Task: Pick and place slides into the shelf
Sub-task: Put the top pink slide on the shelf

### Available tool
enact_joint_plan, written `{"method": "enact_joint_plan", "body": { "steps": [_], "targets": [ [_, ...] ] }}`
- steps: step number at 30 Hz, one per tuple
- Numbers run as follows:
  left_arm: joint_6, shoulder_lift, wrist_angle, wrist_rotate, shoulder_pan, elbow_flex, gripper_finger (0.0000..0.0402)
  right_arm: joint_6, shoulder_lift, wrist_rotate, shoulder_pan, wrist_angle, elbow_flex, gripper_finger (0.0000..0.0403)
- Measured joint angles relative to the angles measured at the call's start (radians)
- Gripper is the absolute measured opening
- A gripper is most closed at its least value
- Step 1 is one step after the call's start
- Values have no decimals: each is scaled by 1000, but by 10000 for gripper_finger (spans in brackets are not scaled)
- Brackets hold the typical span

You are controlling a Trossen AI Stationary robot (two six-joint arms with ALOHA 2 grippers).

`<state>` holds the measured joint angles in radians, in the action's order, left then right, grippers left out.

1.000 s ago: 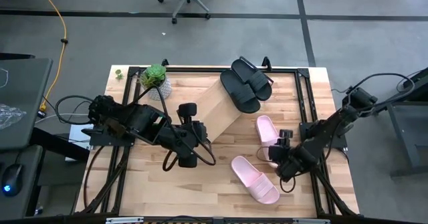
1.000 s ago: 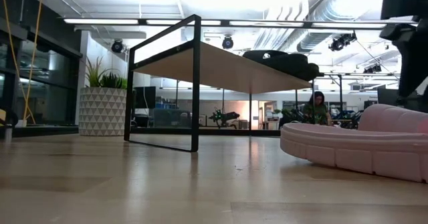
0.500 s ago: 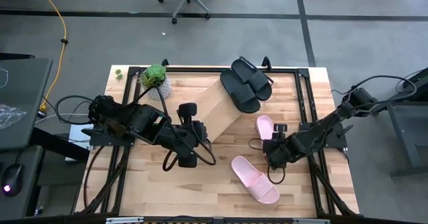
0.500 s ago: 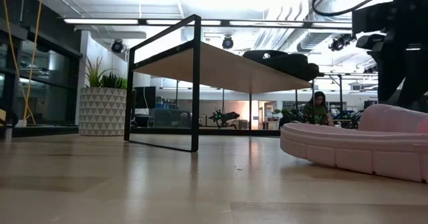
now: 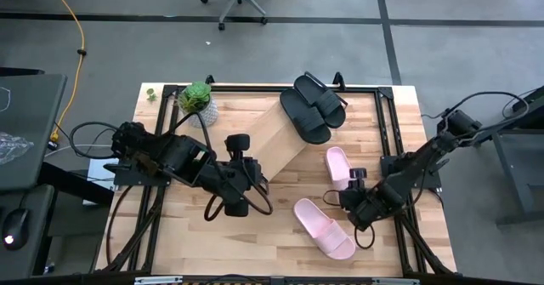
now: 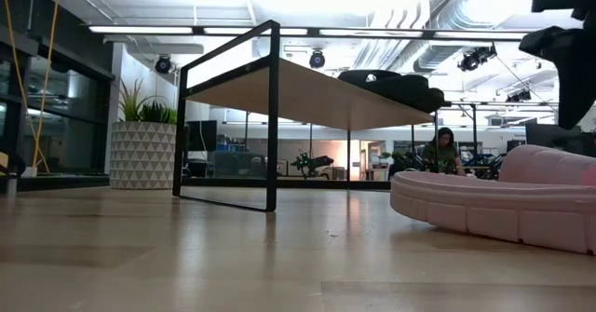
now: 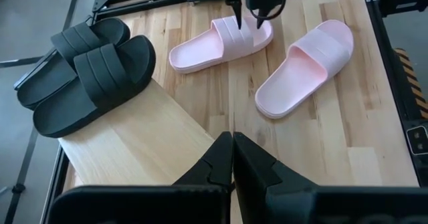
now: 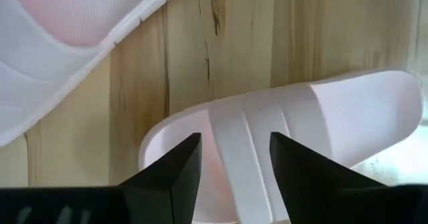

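High view: shelf (image 5: 280,136) sits slanted at table centre. Black pair (image 5: 313,106) lies on its upper end, side by side. Two pink slides are on the table (image 5: 170,242), right of the shelf: one (image 5: 338,166) near the shelf's right edge, the other (image 5: 324,228) closer to the front edge. Right gripper (image 5: 353,198) is between the two pink slides, just over the end of the first one. Left gripper (image 5: 252,173) is at the shelf's lower left edge. Potted plant (image 5: 198,99) at the back left corner.

Low view: shelf (image 6: 307,93) seen from below, black slides (image 6: 391,87) on top. One pink slide (image 6: 494,200) flat on the table at right. Part of an arm at the top right; a gripper finger points down above the slide.

Left wrist view: left fingers (image 7: 221,164) pressed together, holding nothing, over the shelf board (image 7: 140,144). Black slides (image 7: 87,70) touch each other on the board. Both pink slides (image 7: 221,43) (image 7: 307,57) lie on the table beyond, with the right gripper (image 7: 247,15) above the first, tips spread.

Right wrist view: right fingers (image 8: 180,170) apart, straddling the strap of a pink slide (image 8: 301,130), not gripping it. Edge of the other pink slide (image 8: 67,37) is at the corner.
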<state>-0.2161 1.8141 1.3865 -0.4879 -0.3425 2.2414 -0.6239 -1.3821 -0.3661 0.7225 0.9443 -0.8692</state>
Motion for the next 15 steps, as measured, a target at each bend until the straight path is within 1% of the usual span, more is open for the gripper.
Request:
{"method": "enact_joint_plan", "body": {
  "steps": [6,11,15],
  "targets": [
    [-1,0,0,-3,0,0,3,-29,-56,-8,21,4,0,169],
    [-2,5,0,-5,0,1,3,-143,-89,-78,53,89,-8,169],
    [-2,10,-1,6,0,2,3,-208,-91,-116,90,146,-48,169]
  ]
}}
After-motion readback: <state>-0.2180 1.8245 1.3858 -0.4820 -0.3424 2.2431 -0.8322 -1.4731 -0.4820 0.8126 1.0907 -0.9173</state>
